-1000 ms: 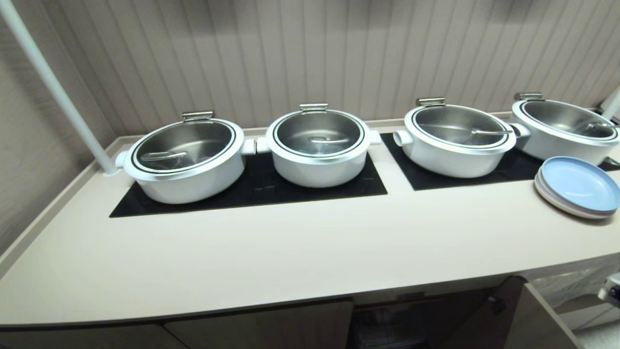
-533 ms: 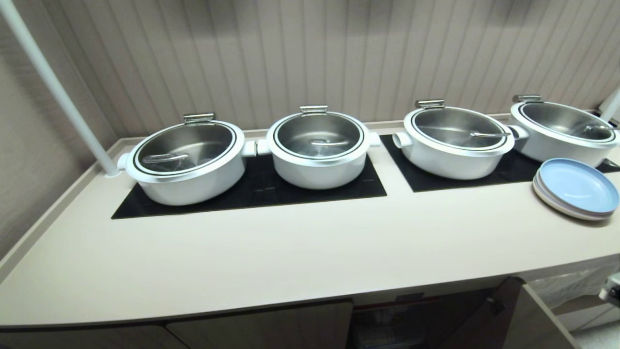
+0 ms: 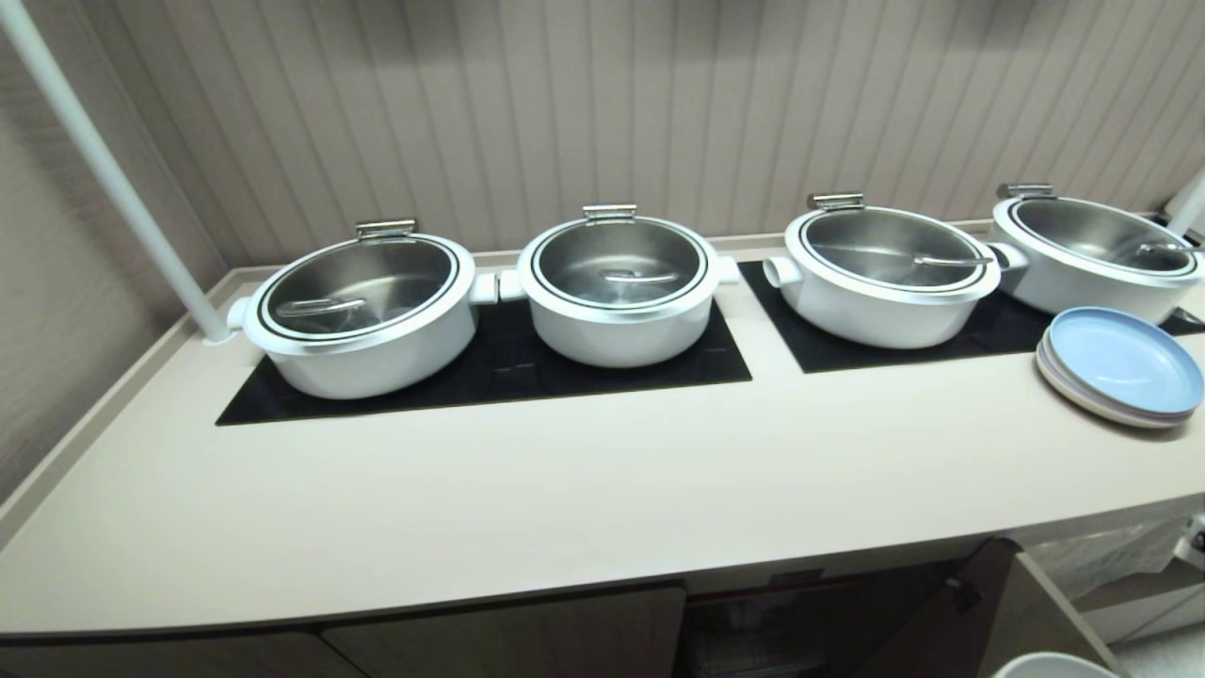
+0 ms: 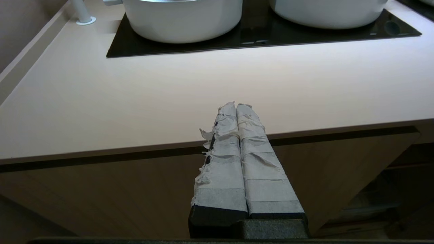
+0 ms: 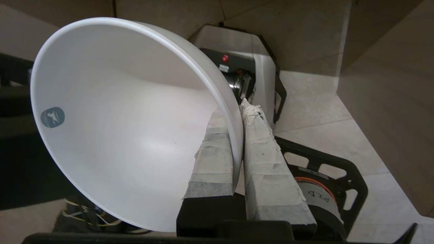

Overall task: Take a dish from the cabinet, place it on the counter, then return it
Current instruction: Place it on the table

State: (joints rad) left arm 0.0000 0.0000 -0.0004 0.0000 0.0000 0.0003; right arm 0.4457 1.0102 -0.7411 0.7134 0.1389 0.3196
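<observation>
Dish, small glossy white round bowl (image 5: 129, 128): rim pinched in right gripper (image 5: 237, 112) jaws, newly edging into head view below beige tabletop (image 3: 565, 490), placement pending; left gripper (image 4: 237, 106) jaws closed, empty.

**Even indoor light, sharp frames, wide-angle bend**

Soft overhead light, no hard shadows on the counter (image 3: 527, 508); faint dark pools only under the pots (image 3: 362, 311). Mild sheen on steel lids (image 3: 617, 259) and black glass panels (image 3: 490, 367). Head view bowed at edges, wall ribs fanning outward. Left wrist view bright on countertop, dim below the edge at the cabinet (image 4: 101, 193). Right wrist view: dish (image 5: 112, 128) glossy, smooth gradient inside, slightly soft up close; deep shade at frame's dark side.
</observation>
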